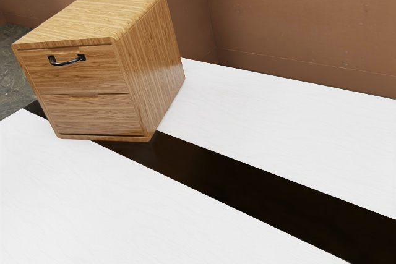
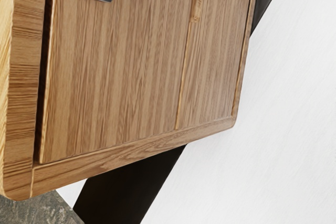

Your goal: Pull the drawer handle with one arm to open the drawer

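1. Table (image 1: 278,122): white top, with a black strip (image 1: 247,190) running from far left to near right.
2. Cabinet (image 1: 148,60): wood, at far left, set askew across the strip.
3. Upper drawer (image 1: 80,72): looks shut.
4. Handle (image 1: 67,60): thin, dark, high on the upper drawer front, left of its middle.
5. Claw: opening and hold cannot be told.

Hazards, as judged:
- The slim handle is easily missed.
- A pull off the skewed drawer's axis may jam it.
- The free-standing cabinet may slide instead.
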Controlling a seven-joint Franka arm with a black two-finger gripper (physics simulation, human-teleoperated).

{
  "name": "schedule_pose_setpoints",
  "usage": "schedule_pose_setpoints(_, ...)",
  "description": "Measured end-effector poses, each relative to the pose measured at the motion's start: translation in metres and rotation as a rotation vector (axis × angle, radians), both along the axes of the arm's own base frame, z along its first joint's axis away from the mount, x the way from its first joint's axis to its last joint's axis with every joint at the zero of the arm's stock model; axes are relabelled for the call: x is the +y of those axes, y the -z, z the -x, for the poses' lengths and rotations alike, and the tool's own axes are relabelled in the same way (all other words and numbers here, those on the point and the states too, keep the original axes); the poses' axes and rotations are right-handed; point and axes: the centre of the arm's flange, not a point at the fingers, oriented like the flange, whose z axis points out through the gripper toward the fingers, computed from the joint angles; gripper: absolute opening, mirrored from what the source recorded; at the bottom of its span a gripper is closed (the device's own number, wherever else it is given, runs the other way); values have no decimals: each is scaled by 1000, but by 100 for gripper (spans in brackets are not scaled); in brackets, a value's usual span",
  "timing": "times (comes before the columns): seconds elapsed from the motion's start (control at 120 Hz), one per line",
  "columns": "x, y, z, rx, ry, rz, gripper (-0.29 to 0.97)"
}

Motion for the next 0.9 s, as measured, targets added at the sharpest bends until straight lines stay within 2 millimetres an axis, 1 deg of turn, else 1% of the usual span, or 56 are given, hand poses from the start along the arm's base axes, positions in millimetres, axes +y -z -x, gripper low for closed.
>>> schedule_pose_setpoints(0.083, -3, 3, -3, 9, 8, 9, 68)
schedule_pose_setpoints(0.383, -13, 7, -10, 22, 30, 21, 68)
schedule_pose_setpoints(0.5, -17, 5, -13, 21, 38, 19, 68)
schedule_pose_setpoints(0.65, -28, 1, -23, 14, 60, 15, 68)
schedule_pose_setpoints(0.9, -38, -3, -31, 8, 80, 9, 68)
